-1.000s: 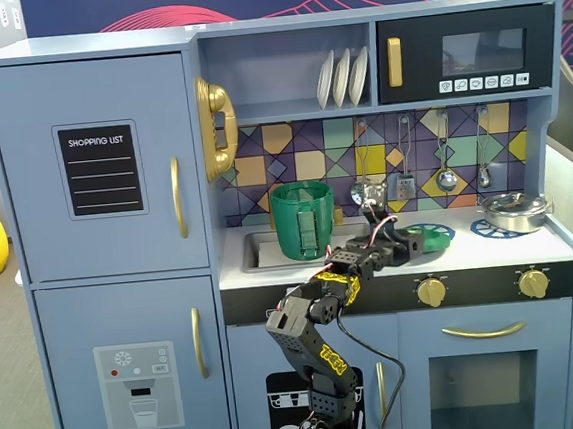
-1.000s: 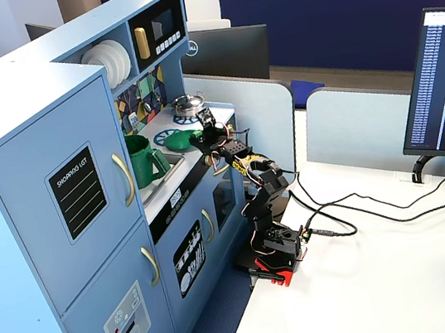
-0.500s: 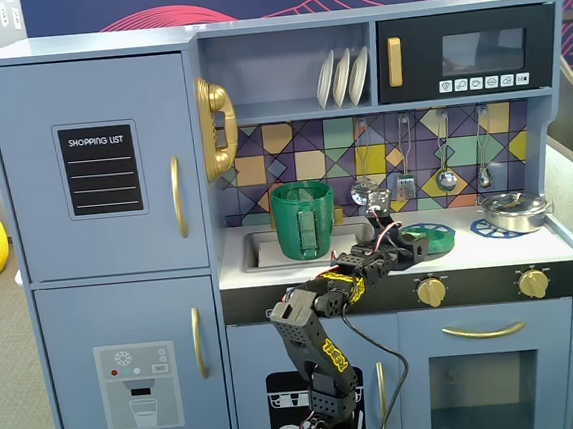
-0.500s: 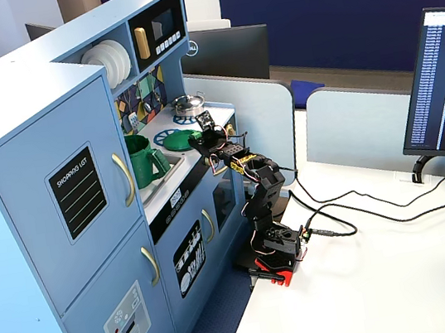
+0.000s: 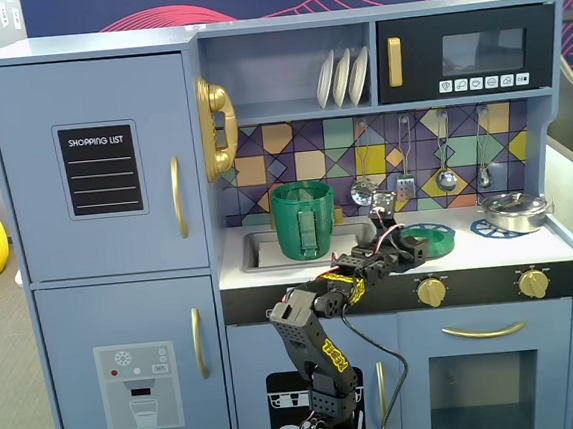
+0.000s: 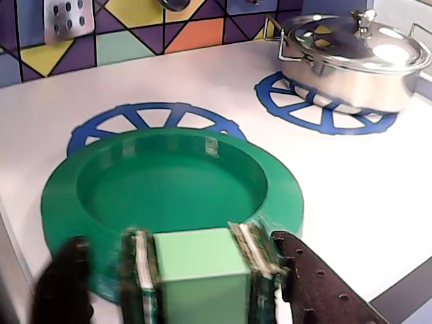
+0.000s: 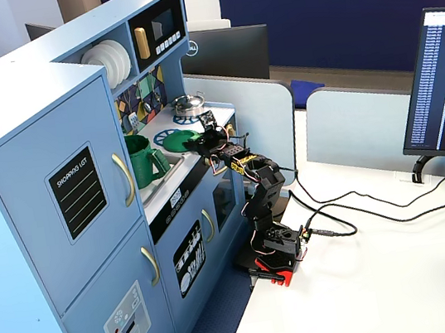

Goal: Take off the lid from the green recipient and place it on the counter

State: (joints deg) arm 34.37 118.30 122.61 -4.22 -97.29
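Here, in a fixed view, the green recipient (image 5: pixel 304 220) stands open-topped in the sink basin (image 5: pixel 260 250) at the left of the table (image 5: pixel 490 249); its lid (image 5: pixel 429 239) is already off and lies to the right, well apart from it.

Wrist view: lid (image 6: pixel 169 185) sits flat, hollow side up, over the left blue burner ring (image 6: pixel 152 116). Whether it rests fully on the white surface or hangs just above it, cannot tell. Its small square tab (image 6: pixel 200 268) points straight back at the camera, and the tool (image 6: pixel 200 270) is clamped on that tab, one pad either side.

So the lid lies directly ahead of the tool, tab axis in line with the arm.

Next move, as I judge it: part the pads and draw straight back.

Room: bare white to the right of the lid; beyond that, the lidded silver pot (image 6: pixel 351 57) on the second ring, well apart. Front edge of the table is near the tool, so a backward pull looks unobstructed.
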